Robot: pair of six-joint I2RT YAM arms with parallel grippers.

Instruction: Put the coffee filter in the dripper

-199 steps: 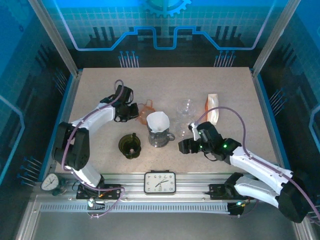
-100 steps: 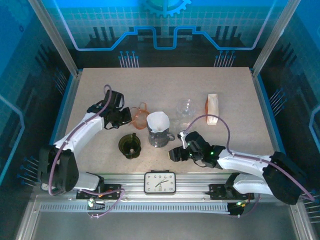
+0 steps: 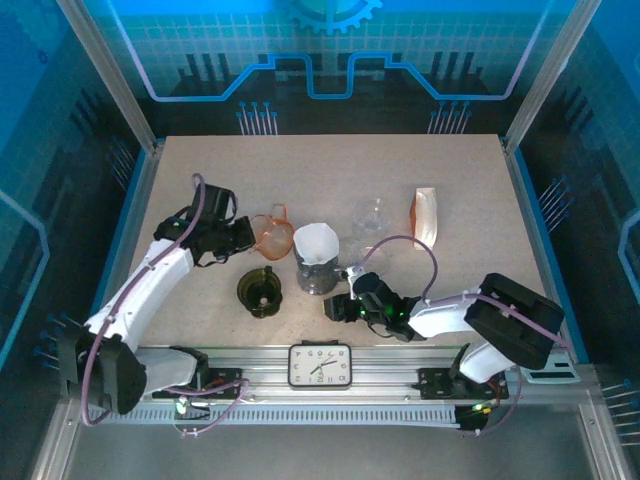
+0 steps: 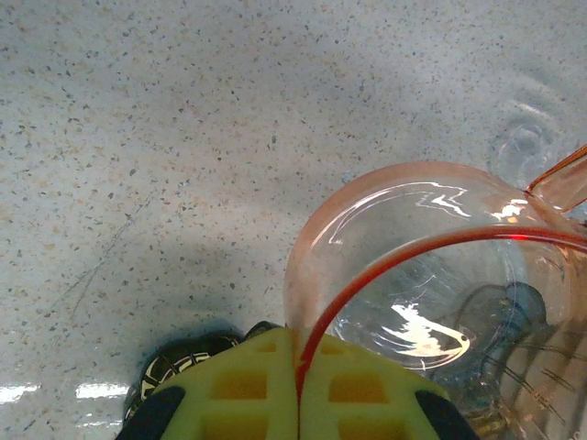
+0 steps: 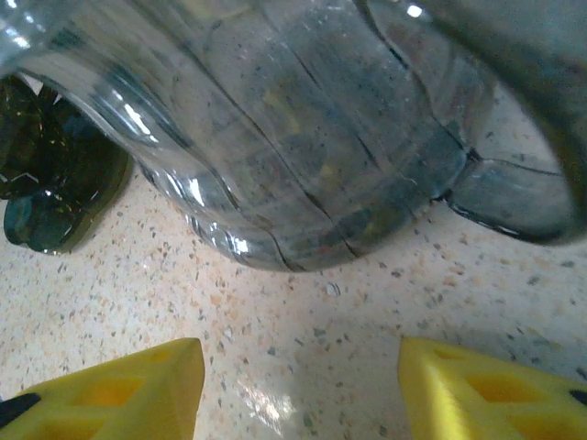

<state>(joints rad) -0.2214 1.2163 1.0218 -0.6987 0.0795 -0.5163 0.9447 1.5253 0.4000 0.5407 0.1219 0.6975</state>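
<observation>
White paper cone filter [image 3: 316,243]; at 9 o'clock, see-through orange plastic dripper [image 3: 272,233]; at 7 o'clock, dark green cup [image 3: 260,291]; beige speckled tabletop [image 3: 330,170].

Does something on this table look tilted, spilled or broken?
Nothing looks spilled or broken. One oddity: the left gripper pinches the orange dripper by its rim, so the dripper seems tilted rather than standing flat on the table. The white filter sits upright in the grey glass jug.
</observation>
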